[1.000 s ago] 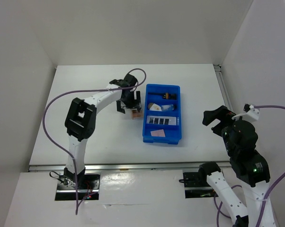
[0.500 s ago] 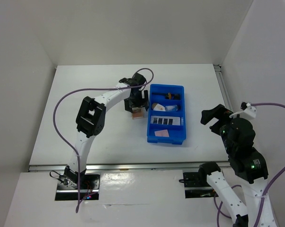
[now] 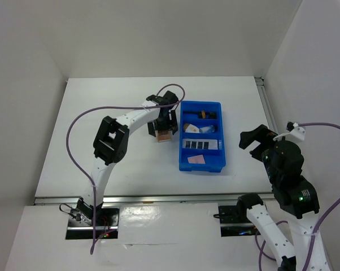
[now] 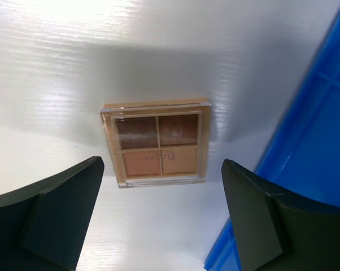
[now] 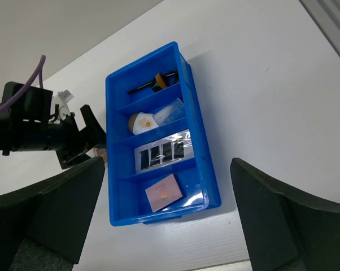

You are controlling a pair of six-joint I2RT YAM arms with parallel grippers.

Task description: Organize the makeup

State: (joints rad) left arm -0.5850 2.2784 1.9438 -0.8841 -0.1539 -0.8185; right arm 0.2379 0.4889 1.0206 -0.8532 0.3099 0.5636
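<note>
Found the left gripper (image 4: 161, 162) spread to its full width, with nothing gripped. Located the brown compact (image 4: 156, 144) flat on the white table (image 4: 51, 68), in the gap between the two left fingers (image 4: 62, 209) and slightly beyond their tips, touching neither. Noted four pans under its clear lid, two darker and two lighter. Noted the blue tray (image 4: 305, 147) just outside the right-hand finger of that gripper, near the compact but apart from it.

Found the right gripper (image 5: 165, 164) likewise spread wide and holding nothing, raised well clear of the table. Saw the whole tray framed between its two fingers (image 5: 46, 214), well beyond the tips. Counted four compartments in the tray, listed here outward from those fingertips:

- Nearest: a pink compact (image 5: 165, 193), lying flat.
- Second: a white strip palette (image 5: 161, 153) with a row of dark squares, lying across the compartment.
- Third: a white-tan oval (image 5: 140, 121) toward the left-hand finger and a small white tube (image 5: 170, 112) beside it toward the right-hand finger.
- Farthest: a slim black tool (image 5: 156, 82) with a brown piece partway along it.

Could not tell whether the oval and the tube touched.
</note>
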